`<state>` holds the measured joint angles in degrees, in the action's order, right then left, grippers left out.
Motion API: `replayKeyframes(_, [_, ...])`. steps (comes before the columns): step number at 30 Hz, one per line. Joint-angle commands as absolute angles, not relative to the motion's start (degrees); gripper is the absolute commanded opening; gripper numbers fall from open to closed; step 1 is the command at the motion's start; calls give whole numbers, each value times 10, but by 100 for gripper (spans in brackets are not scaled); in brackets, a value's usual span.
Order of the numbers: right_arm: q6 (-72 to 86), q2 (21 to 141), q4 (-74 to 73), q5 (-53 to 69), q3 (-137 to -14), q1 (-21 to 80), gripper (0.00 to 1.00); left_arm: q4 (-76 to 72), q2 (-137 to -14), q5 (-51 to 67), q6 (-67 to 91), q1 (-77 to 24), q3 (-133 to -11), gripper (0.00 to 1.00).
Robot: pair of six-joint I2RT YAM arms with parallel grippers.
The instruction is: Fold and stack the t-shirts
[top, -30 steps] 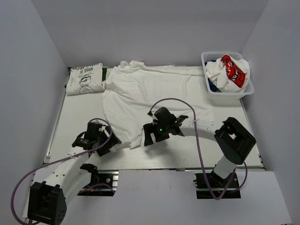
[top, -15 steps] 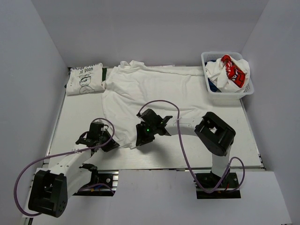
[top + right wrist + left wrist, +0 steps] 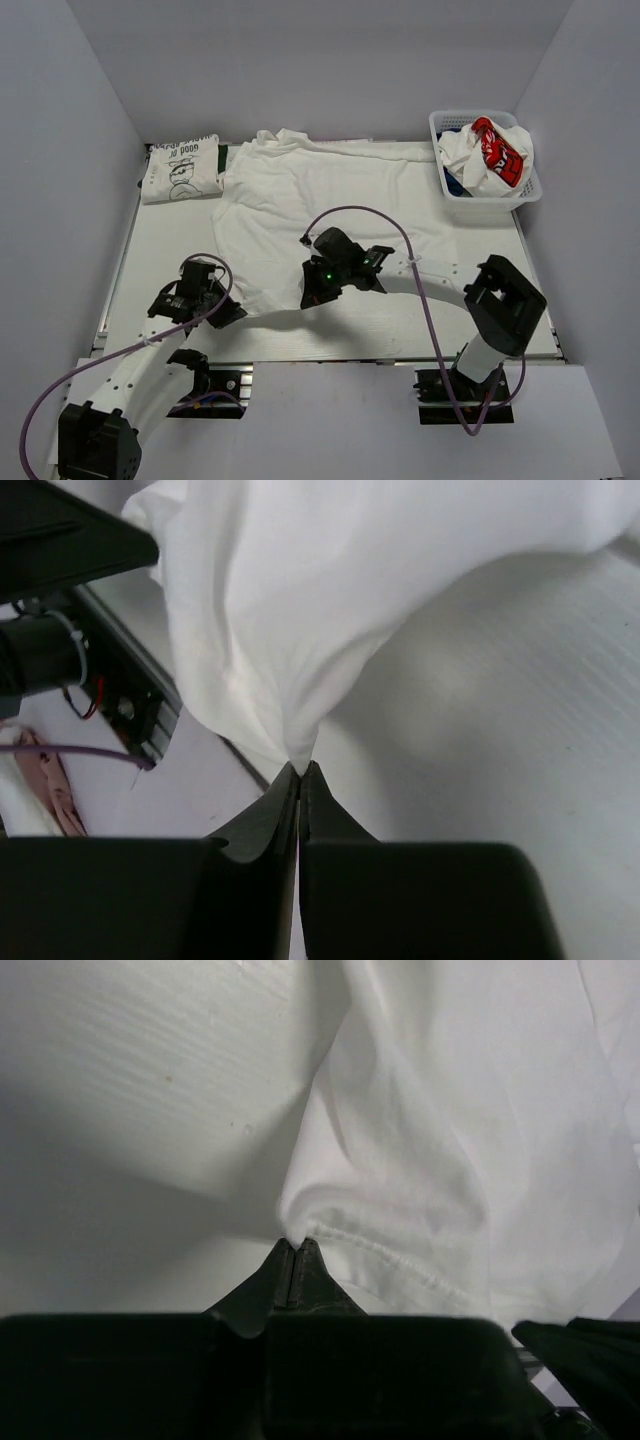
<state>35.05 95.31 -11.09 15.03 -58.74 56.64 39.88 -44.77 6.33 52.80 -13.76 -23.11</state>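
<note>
A large white t-shirt lies spread over the middle of the table. My left gripper is shut on its near-left hem corner. My right gripper is shut on the near hem further right, and the cloth rises in a pinched fold from its tips. A folded white t-shirt with a black line drawing lies at the back left. More t-shirts, one white with a red patch, are heaped in the basket.
A white lattice basket stands at the back right corner. The table's near edge with its metal rail runs just on the near side of both grippers. Purple cables loop over both arms.
Both grippers have closed on the near hem of the spread t-shirt. The hem has been lifted a little, and the right arm has shifted slightly.
</note>
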Motion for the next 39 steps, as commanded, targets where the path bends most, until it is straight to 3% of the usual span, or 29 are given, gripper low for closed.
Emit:
replayKeyframes(1, [312, 923, -170, 178, -562, 567, 0, 499, -446, 36, 569, -139, -269, 0])
replayKeyframes(6, [300, 945, -178, 214, -526, 570, 0, 543, -467, 37, 584, -139, -288, 0])
replayKeyframes(8, [289, 947, -169, 250, -512, 572, 17, 563, -467, 53, 584, -139, -288, 1])
replayKeyframes(9, [287, 943, -170, 253, -508, 573, 31, 570, -461, 53, 584, -139, -288, 8])
replayKeyframes(10, [284, 930, -177, 249, -507, 572, 52, 576, -456, 53, 584, -139, -288, 22])
replayKeyframes(11, [274, 922, -184, 245, -508, 571, 58, 584, -450, 60, 584, -139, -288, 51])
replayKeyframes(13, [264, 898, -224, 213, -515, 568, 67, 600, -439, 53, 584, -139, -301, 74])
replayKeyframes(14, [263, 883, -222, 202, -524, 568, 76, 616, -428, 46, 584, -139, -318, 85])
replayKeyframes(15, [258, 867, -238, 193, -528, 566, 78, 622, -428, 38, 584, -139, -328, 93])
replayKeyframes(17, [253, 847, -245, 154, -537, 563, 86, 628, -420, 12, 584, -139, -355, 100])
replayKeyframes(23, [285, 827, -305, -51, -569, 492, 90, 516, -474, -33, 548, -139, -419, 100])
replayKeyframes(27, [275, 831, -284, -109, -578, 387, 90, 356, -597, -22, 500, -139, -460, 100])
replayKeyframes(31, [237, 876, -243, -101, -612, 286, 90, 259, -745, -18, 464, -139, -516, 100])
replayKeyframes(39, [196, 1004, -175, -115, -654, 189, 90, 189, -982, -78, 418, -127, -659, 100])
